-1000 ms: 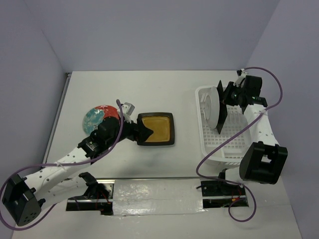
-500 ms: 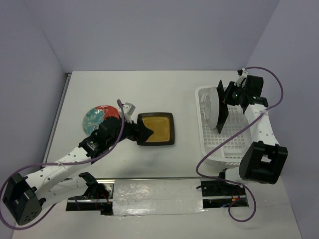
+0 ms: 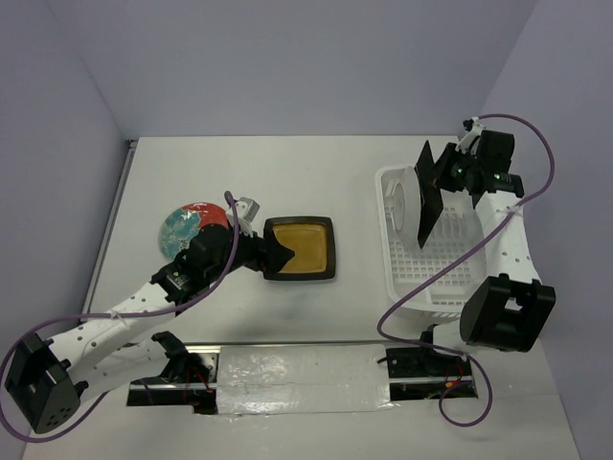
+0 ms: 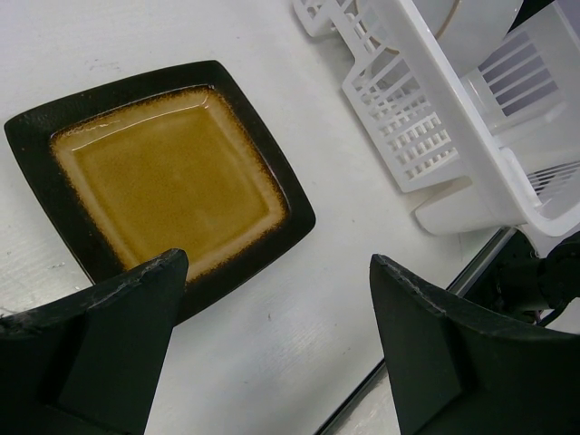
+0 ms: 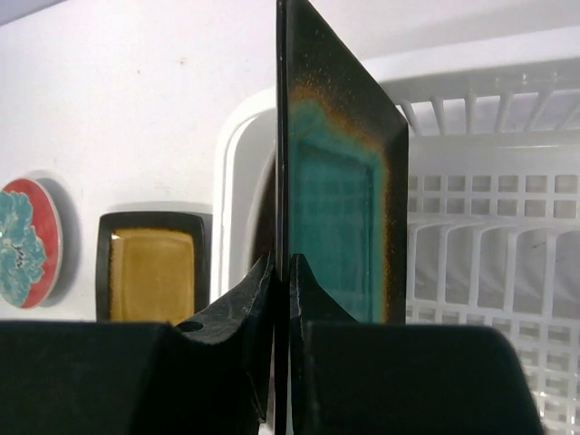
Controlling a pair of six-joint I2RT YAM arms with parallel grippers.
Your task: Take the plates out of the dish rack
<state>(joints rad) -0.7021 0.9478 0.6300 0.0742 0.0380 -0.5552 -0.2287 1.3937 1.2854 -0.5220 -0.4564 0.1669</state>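
Note:
The amber square plate (image 3: 301,248) lies flat on the table, also in the left wrist view (image 4: 168,177) and the right wrist view (image 5: 150,272). My left gripper (image 3: 278,257) is open and empty at its near-left edge (image 4: 272,281). A round red-rimmed floral plate (image 3: 188,224) lies flat to the left, also in the right wrist view (image 5: 27,240). My right gripper (image 3: 442,175) is shut on the rim of the teal square plate (image 5: 340,217), held on edge over the white dish rack (image 3: 433,273). A pale round plate (image 3: 402,201) stands in the rack.
The rack's lattice wall (image 4: 408,136) shows at the upper right of the left wrist view. A shiny metal strip (image 3: 297,369) runs along the table's near edge between the arm bases. Purple cables loop from both arms.
My right gripper has lifted the teal plate up and back from the rack's slots. The left arm and the amber plate have not moved.

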